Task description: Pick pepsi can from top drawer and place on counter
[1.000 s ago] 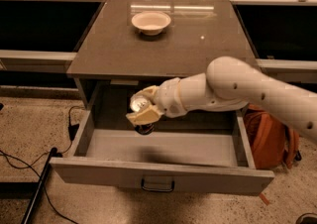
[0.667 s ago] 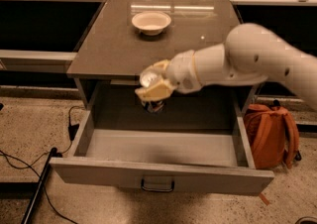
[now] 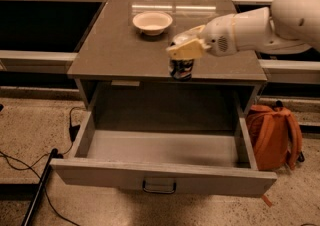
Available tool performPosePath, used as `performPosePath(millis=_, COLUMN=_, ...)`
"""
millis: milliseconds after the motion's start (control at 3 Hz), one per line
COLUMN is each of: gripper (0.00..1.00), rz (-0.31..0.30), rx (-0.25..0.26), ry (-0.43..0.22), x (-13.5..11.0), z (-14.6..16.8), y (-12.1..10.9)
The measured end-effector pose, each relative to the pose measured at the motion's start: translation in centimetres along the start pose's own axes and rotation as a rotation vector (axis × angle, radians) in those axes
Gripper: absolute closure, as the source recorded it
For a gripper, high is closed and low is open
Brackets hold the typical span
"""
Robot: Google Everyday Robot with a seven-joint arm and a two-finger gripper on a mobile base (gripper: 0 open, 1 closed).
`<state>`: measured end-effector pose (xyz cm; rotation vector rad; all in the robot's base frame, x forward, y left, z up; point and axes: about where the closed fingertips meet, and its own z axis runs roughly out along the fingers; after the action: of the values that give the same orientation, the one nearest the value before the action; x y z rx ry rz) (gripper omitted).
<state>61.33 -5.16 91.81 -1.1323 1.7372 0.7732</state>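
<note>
My gripper point(image 3: 183, 50) is shut on the pepsi can point(image 3: 181, 68), a small dark blue can. It holds the can upright at the front edge of the counter point(image 3: 120, 45), a little right of the middle; I cannot tell whether the can's base touches the surface. My white arm reaches in from the right. The top drawer point(image 3: 160, 149) stands pulled open below, its pale floor bare, with a dark handle point(image 3: 159, 187) on its front panel.
A white bowl point(image 3: 152, 22) sits on the counter at the back, left of the gripper. An orange backpack point(image 3: 273, 136) leans on the floor right of the drawer. Black cables point(image 3: 30, 167) lie on the floor at the left.
The gripper has lifted the pepsi can out of the drawer and moved it up and right to the counter's front edge.
</note>
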Motion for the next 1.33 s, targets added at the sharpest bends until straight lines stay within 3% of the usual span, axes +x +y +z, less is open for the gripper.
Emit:
performPosePath(millis=333, gripper=1.0, rz=0.088, rx=0.122, ry=0.003, x=0.1, z=-2.0, y=-3.7)
performPosePath(millis=667, gripper=1.0, rz=0.087, rx=0.2, ry=0.016, x=0.3, z=-2.4, y=-5.8)
performPosePath(millis=1000, gripper=1.0, rz=0.087, rx=0.2, ry=0.016, x=0.3, z=-2.4, y=-5.8)
performPosePath(millis=1333, gripper=1.0, rz=0.093, rx=0.234, ry=0.025, x=0.1, z=-2.1, y=-7.1)
